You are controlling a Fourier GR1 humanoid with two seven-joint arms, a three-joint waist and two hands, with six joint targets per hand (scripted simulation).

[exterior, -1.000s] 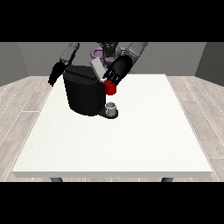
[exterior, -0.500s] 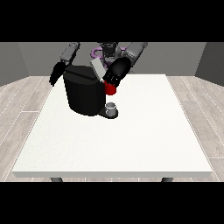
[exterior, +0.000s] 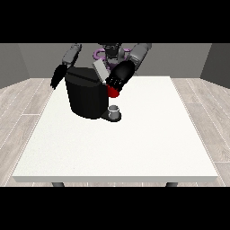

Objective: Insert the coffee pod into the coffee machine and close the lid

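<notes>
Two hands in frame, both at upper centre around the black coffee machine (exterior: 85, 96). The hand at the view's right (exterior: 117, 78) sits at the machine's upper right edge, just above a red thing at the machine (exterior: 113, 92), beside the tilted grey lid (exterior: 100, 72). Can't tell whether its fingers are curled or straight. The hand at the view's left (exterior: 57, 77) hangs down by the machine's upper left corner, holding nothing visible; fingers not readable either.

A grey thing (exterior: 114, 109) stands on the machine's base plate at frame centre; can't confirm it's the coffee pod, so pod location is unclear. Lid looks raised, so closing seems not yet done.

Step in hand, by my read: working at the pod slot or lid on the machine's right side. To do it well, keep the hand centred over the slot, move straight down, then press the lid flat from above without nudging the machine sideways on the white table (exterior: 148, 148).

Versus 0.5 s ago: the right-side hand has shifted slightly down, onto the red thing, less of which now shows. Left-side hand and machine look unchanged.
</notes>
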